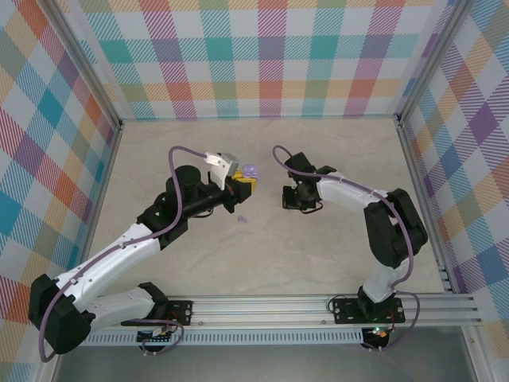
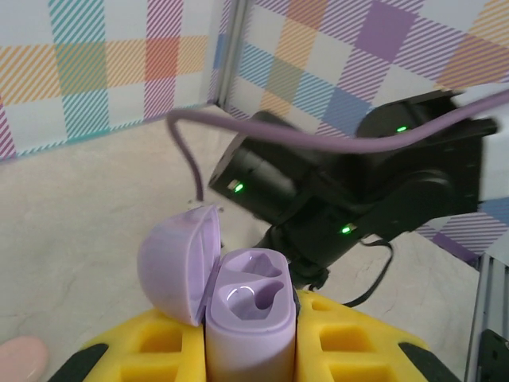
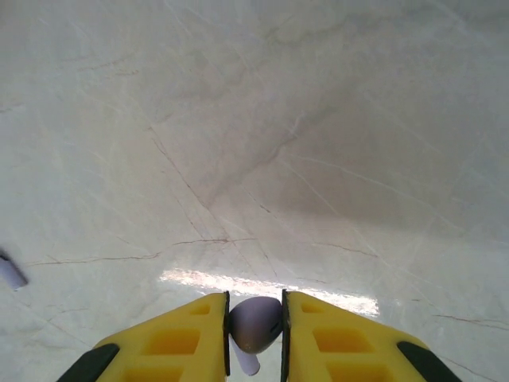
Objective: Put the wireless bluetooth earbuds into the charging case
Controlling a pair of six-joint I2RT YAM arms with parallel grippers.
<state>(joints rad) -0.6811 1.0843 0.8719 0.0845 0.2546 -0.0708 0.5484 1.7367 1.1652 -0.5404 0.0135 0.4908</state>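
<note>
The lilac charging case (image 2: 248, 330) stands upright between the yellow pads of my left gripper (image 2: 251, 354), which is shut on it. Its lid (image 2: 176, 263) is flipped open to the left, and both lobes of the inside are bare. From above, the case (image 1: 250, 171) sits at the tip of the left gripper (image 1: 242, 185), left of centre. My right gripper (image 3: 254, 338) is shut on one lilac earbud (image 3: 254, 321), stem pointing down, above the table. From above, that gripper (image 1: 293, 197) hangs a short way right of the case. A second earbud (image 1: 241, 216) lies on the table below the case.
The right arm's black wrist (image 2: 350, 199) fills the space just behind the case. A pale pink rounded object (image 2: 20, 358) shows at the bottom left of the left wrist view. A small lilac piece (image 3: 8, 272) lies at the left edge of the right wrist view. Plaid walls (image 1: 262, 56) ring the table.
</note>
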